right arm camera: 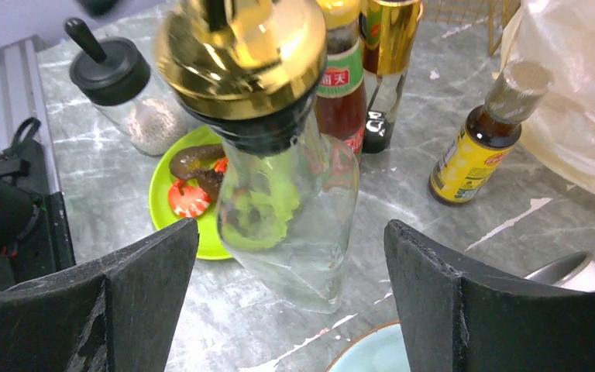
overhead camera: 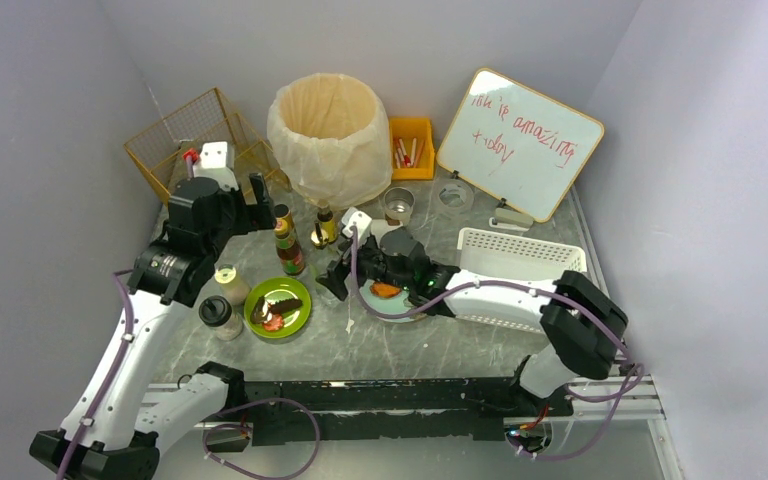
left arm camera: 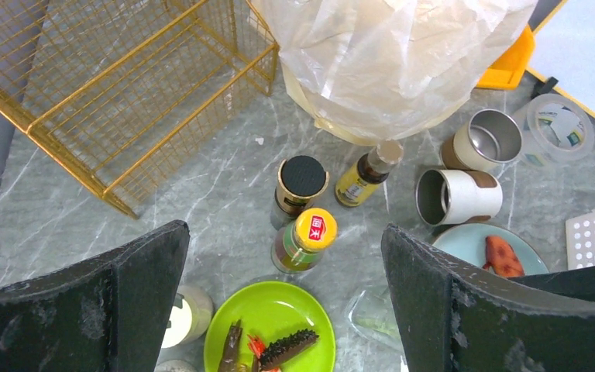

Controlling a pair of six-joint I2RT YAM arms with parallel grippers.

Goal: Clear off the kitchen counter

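The kitchen counter (overhead camera: 410,345) is grey marble-look and holds many items. My right gripper (overhead camera: 338,272) is open and empty; in the right wrist view (right arm camera: 290,229) a clear glass bottle with a gold cap (right arm camera: 302,194) stands upright between and just beyond its jaws, untouched. My left gripper (overhead camera: 260,205) is open and empty, held above the bottles; the left wrist view (left arm camera: 285,232) looks down on a yellow-capped sauce bottle (left arm camera: 306,240), a black-lidded jar (left arm camera: 300,182) and a green plate of food (left arm camera: 275,329).
A blue plate with orange food (overhead camera: 385,295) lies under the right wrist. Nearby are a tipped white cup (left arm camera: 457,195), a steel cup (overhead camera: 397,205), a small yellow-label bottle (overhead camera: 325,225), two shakers (overhead camera: 218,315), a lined bin (overhead camera: 328,135), a wire basket (overhead camera: 195,140), a white basket (overhead camera: 520,255) and a whiteboard (overhead camera: 518,140).
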